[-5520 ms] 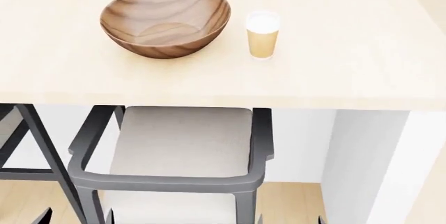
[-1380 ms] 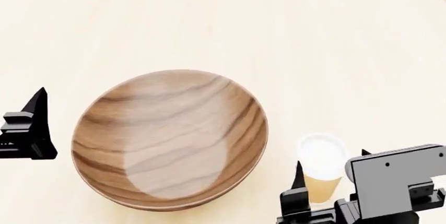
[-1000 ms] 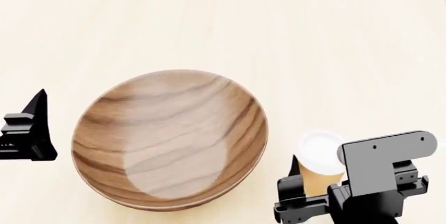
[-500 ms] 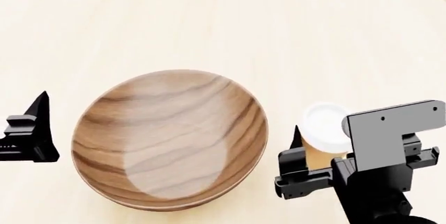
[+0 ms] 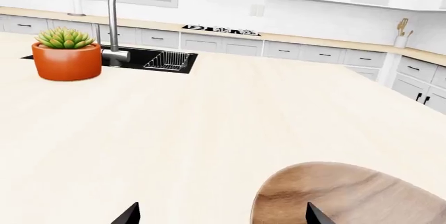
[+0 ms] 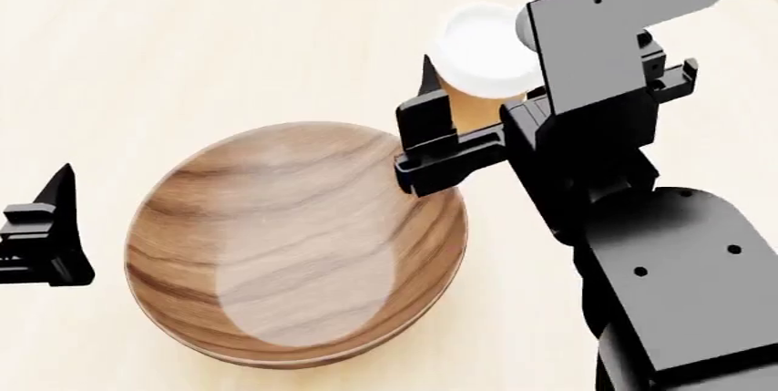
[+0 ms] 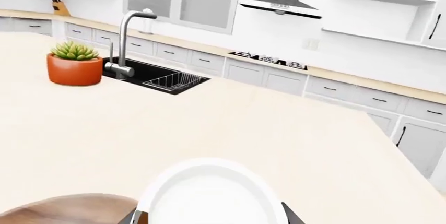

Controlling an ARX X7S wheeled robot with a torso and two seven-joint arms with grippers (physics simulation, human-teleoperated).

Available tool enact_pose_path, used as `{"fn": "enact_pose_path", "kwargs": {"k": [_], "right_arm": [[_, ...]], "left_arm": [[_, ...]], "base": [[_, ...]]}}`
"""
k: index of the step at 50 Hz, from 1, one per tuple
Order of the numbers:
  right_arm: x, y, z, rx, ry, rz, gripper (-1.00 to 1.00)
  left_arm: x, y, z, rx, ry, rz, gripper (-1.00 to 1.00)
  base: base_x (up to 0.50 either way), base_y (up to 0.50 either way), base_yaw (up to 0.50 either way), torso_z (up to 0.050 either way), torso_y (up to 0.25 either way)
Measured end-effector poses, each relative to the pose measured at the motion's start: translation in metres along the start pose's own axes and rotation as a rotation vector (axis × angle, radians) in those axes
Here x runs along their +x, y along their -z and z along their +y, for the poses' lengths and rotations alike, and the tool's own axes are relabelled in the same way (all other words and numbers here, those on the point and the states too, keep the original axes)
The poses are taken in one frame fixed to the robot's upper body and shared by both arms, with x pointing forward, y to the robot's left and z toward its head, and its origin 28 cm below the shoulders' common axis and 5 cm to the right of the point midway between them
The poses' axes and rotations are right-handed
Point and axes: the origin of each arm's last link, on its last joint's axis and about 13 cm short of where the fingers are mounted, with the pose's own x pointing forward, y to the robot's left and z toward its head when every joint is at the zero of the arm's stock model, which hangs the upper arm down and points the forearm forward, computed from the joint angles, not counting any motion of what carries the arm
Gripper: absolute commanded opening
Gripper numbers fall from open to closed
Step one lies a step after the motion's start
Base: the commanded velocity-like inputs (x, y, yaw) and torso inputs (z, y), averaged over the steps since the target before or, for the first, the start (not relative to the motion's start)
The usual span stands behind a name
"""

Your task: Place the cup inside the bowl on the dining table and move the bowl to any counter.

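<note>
The wooden bowl [image 6: 291,245] sits upright on the pale cream dining table [image 6: 182,63]. My right gripper [image 6: 480,113] is shut on the tan cup [image 6: 468,104] with the white lid [image 6: 486,49] and holds it lifted off the table, over the bowl's far right rim. In the right wrist view the lid [image 7: 209,195] fills the space between the jaws, with the bowl [image 7: 62,211] beside it. My left gripper [image 6: 43,236] is open and empty to the left of the bowl. In the left wrist view it [image 5: 223,216] frames the bowl's edge [image 5: 348,198].
An orange pot with a succulent [image 5: 66,54] stands on the table far beyond the bowl, next to a black sink with a faucet [image 5: 115,20]. Tan-topped counters over white cabinets [image 5: 314,38] run along the back wall.
My right gripper has lifted the cup off the table and carried it up and away from me, toward the bowl's far right rim. The left gripper and bowl have hardly moved.
</note>
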Motion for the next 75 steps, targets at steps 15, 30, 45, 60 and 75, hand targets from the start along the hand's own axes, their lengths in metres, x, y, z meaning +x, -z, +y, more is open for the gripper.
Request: {"fn": "enact_pose_path", "kwargs": {"k": [15, 30, 45, 60, 75], "right_arm": [[0.028, 0.002, 0.03, 0.035, -0.186, 0.042, -1.0], [0.037, 0.033, 0.06, 0.058, -0.335, 0.171, -1.0], [0.036, 0.054, 0.076, 0.06, -0.403, 0.26, -1.0], [0.035, 0.054, 0.076, 0.047, -0.406, 0.262, 1.0], [0.035, 0.031, 0.067, 0.06, -0.354, 0.151, 1.0]], "left_arm": [[-0.005, 0.003, 0.01, -0.021, -0.055, 0.014, 1.0], [-0.006, 0.005, 0.009, -0.021, -0.064, 0.015, 1.0], [-0.002, 0.009, -0.004, -0.019, -0.066, 0.016, 1.0], [0.0, 0.01, -0.007, -0.019, -0.07, 0.013, 1.0], [0.0, 0.01, -0.009, -0.02, -0.068, 0.013, 1.0]], "base": [[0.0, 0.0, 0.0, 0.0, 0.0], [0.0, 0.0, 0.0, 0.0, 0.0], [0.0, 0.0, 0.0, 0.0, 0.0], [0.0, 0.0, 0.0, 0.0, 0.0], [0.0, 0.0, 0.0, 0.0, 0.0]]}}
